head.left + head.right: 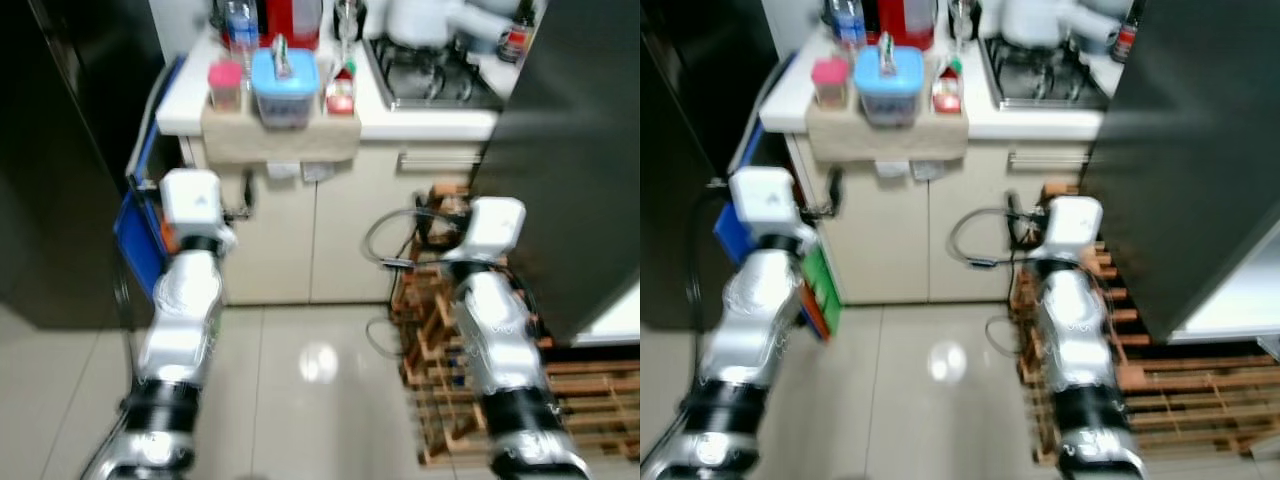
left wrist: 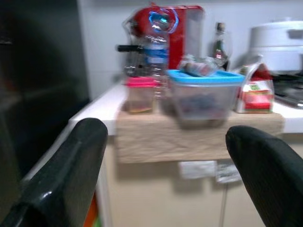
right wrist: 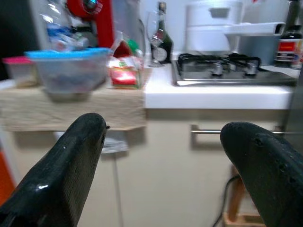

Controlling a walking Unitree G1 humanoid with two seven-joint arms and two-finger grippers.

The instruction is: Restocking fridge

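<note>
1. Two grippers stood raised short of the counter [image 1: 420, 122], well apart from the goods; judged an approach step, with nothing yet picked for the fridge.
2. Left gripper [image 2: 165, 156]: fingers [image 2: 71, 161] spread wide, holding and touching nothing, aimed at the wooden board [image 1: 280, 138] on the counter's near left edge.
3. Right gripper [image 3: 165, 156]: fingers [image 3: 66, 156] likewise wide apart and empty, facing the cabinet front and the stove [image 3: 227, 71] to the right.
4. Stock on the board: pink-lidded jar [image 1: 225, 85] at left, blue-lidded container [image 1: 285, 88] in the middle, red packet [image 1: 341, 95] at right.
5. Next move, as judged: closing the remaining gap, then centring one gripper around a single item without knocking its neighbours.
</note>
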